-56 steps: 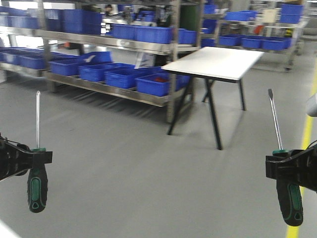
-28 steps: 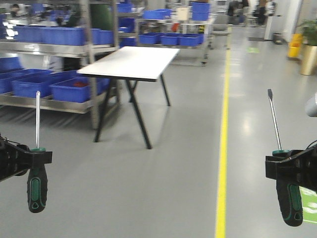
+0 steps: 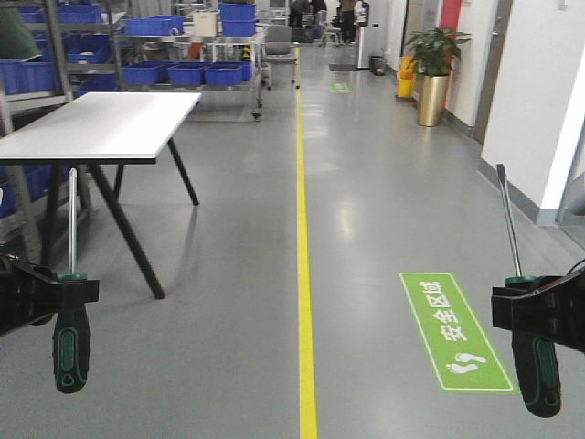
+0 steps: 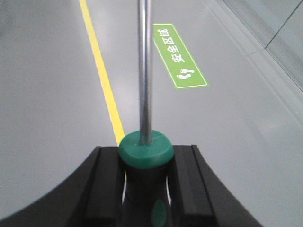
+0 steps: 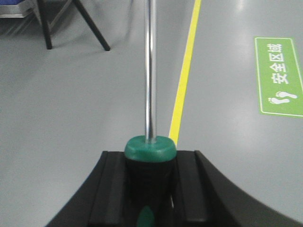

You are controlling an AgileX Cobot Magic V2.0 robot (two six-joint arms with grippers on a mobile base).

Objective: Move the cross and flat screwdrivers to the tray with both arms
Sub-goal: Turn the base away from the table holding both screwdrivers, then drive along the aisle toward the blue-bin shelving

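Left gripper (image 3: 66, 294) clamped on cross screwdriver (image 3: 71, 352), shaft upright. Right gripper (image 3: 537, 313) clamped on flat screwdriver (image 3: 537, 375) (shaft leaning slightly left). Handles hang below.

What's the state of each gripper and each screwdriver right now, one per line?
left screwdriver: clamped at the handle top, upright, tip up.
right screwdriver: clamped at the handle top, tip up, shaft leaning slightly left.
left gripper: shut on the left screwdriver.
right gripper: shut on the right screwdriver.
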